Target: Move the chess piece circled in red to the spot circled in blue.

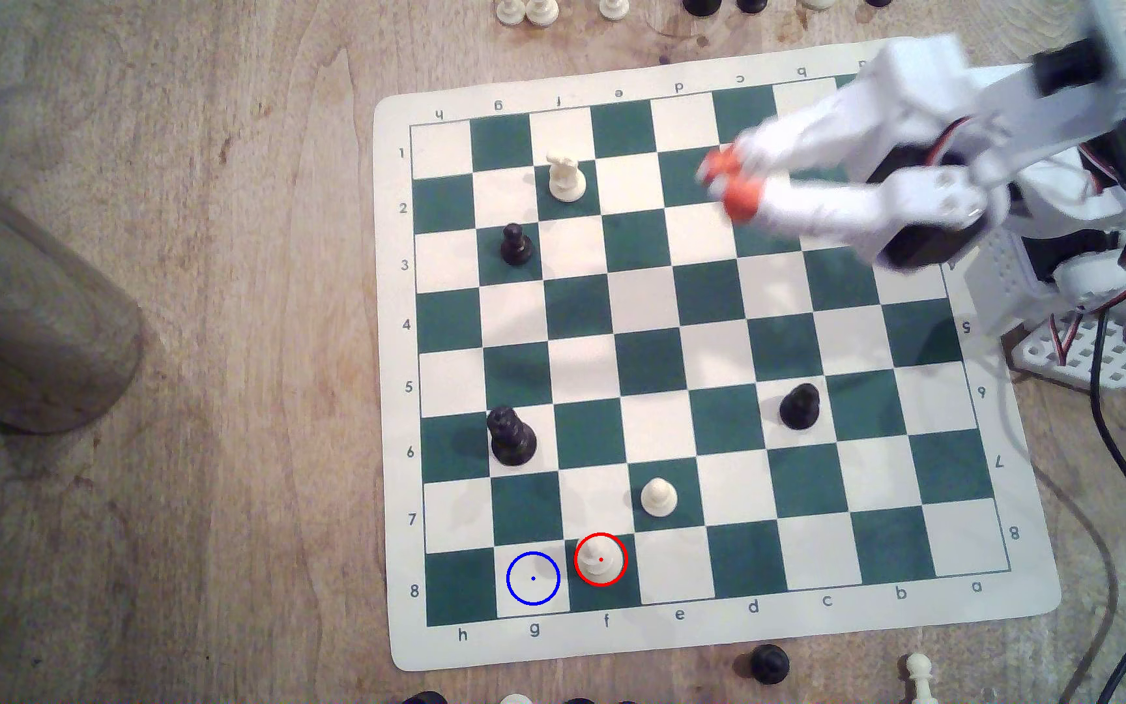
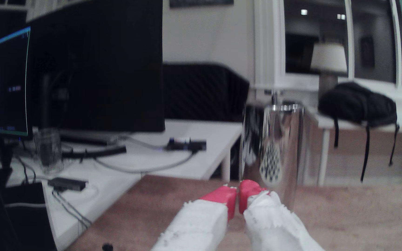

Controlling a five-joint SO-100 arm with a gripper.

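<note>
**Six pieces on the board, claw empty at the far corner**

Six pieces stand on the board mat [image 1: 1034, 596]: three black and three cream. Your target, the chess piece [image 1: 599, 563] ringed in red, sits on the green f8 square in the row nearest the exterior view's bottom edge. The spot [image 1: 533, 578], the cream g8 square ringed in blue, lies just beside it toward the exterior view's left, and no piece stands between them.

The cream pawn [image 1: 658, 497] stands one row up on e7, near your piece but apart from it. The large black piece [image 1: 511, 436] is on g6, two rows above the spot. A black pawn [image 1: 800, 406] stands near c6, a smaller black pawn [image 1: 516, 245] on g3, and the tall cream piece [image 1: 565, 177] on f2.

Your gripper [image 1: 723, 181] hovers blurred over the d2 area, well apart from the target; in the wrist view the red-tipped fingers [image 2: 221, 196] are nearly together with only a slim gap, holding nothing.

Spare pieces lie off the mat along the top and bottom edges. A shiny metal cylinder [image 1: 25, 338] stands on the wooden table [image 1: 208, 474] at the exterior view's left. Beyond, the wrist view shows a white desk [image 2: 190, 154] with dark monitors [image 2: 93, 72], a lamp [image 2: 328, 60] and a black bag [image 2: 357, 106].
</note>
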